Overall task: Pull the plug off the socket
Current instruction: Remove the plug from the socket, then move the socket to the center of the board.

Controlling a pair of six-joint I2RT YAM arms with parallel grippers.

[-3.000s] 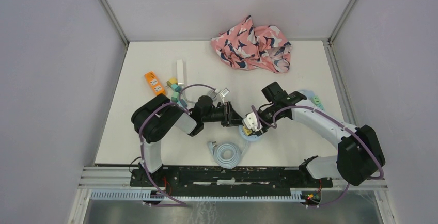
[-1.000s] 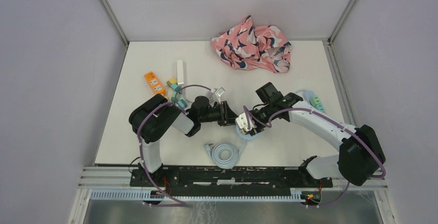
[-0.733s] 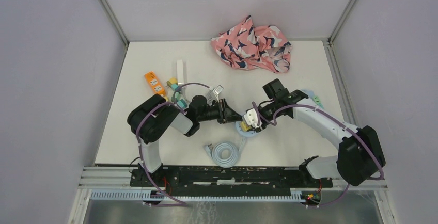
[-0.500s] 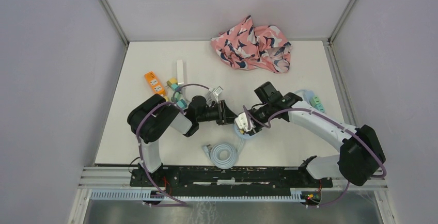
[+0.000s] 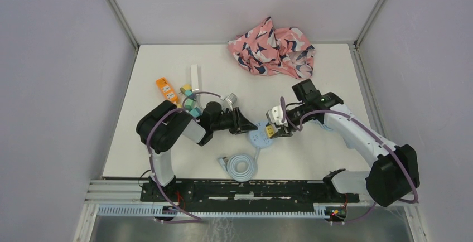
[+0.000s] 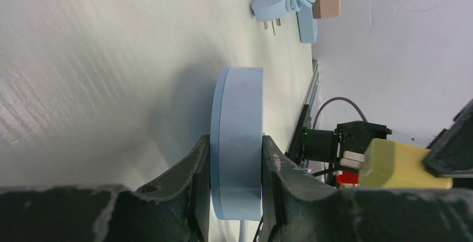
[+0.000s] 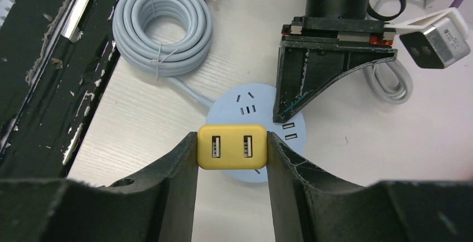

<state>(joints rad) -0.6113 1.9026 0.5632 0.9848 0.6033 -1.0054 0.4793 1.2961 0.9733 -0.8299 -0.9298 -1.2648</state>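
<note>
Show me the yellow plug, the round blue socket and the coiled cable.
yellow plug [image 7: 232, 147], right wrist view, its front face.
round blue socket [image 6: 237, 141], left wrist view, its rim.
coiled cable [image 7: 134, 35], right wrist view, left loops.

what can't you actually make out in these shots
- Right wrist view: the plug hides its own pins under its body.
- Right wrist view: some slots of the socket are covered by the plug and the right claw.
- Left wrist view: the socket is seen edge-on, so its face is out of sight.
- Top view: the label on the orange box is too small to read.
- Top view: anything under the cloth is covered.
</note>
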